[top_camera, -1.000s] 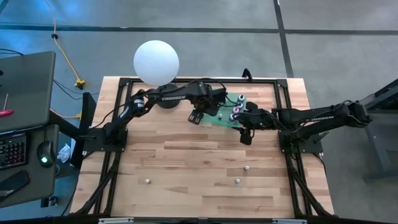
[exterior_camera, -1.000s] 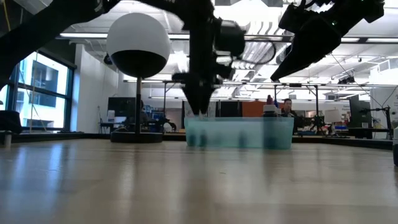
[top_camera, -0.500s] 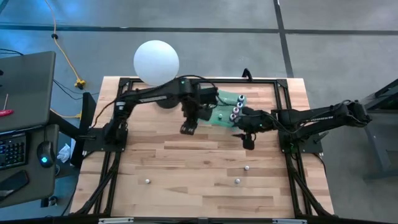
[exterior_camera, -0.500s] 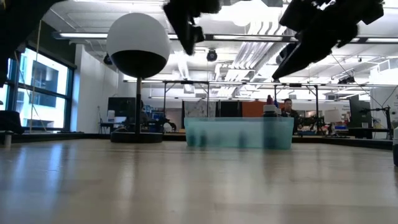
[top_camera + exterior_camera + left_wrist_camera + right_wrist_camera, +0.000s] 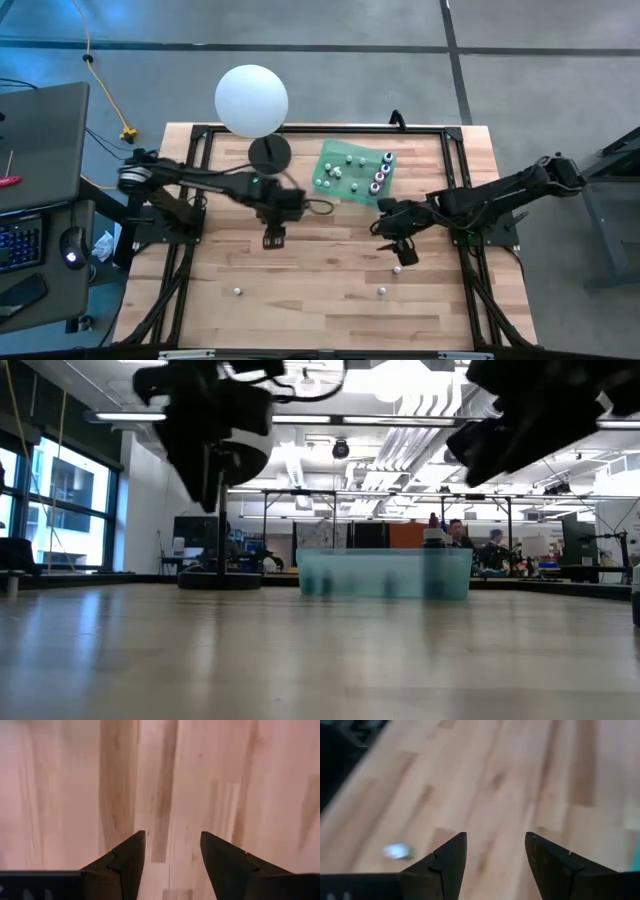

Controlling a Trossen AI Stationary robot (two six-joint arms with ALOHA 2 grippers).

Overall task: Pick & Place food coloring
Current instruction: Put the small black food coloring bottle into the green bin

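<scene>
The food coloring bottles are tiny, with whitish caps. Several stand in a green tray (image 5: 352, 172) at the table's far middle, which the low view shows as a teal tray (image 5: 385, 573). Three lie loose on the wood nearer the front: one bottle (image 5: 396, 268), a second bottle (image 5: 381, 291) and a third bottle (image 5: 237, 291). My left gripper (image 5: 272, 238) (image 5: 172, 837) hangs open over bare wood, left of and nearer than the tray. My right gripper (image 5: 403, 250) (image 5: 496, 837) is open above the wood close to the first bottle. Its wrist view shows a blurred loose bottle (image 5: 397, 851).
A big white globe lamp (image 5: 251, 100) stands on a dark round base (image 5: 268, 153) at the far left of the table. A black frame (image 5: 190, 175) runs along the table's edges. Bare wood stretches across the near half.
My left gripper has swung from the tray's left edge toward the table's left and near edges, rolling about its own line. My right gripper has moved a little toward the near edge, away from the tray and closer to a loose bottle. Both have stayed open.
</scene>
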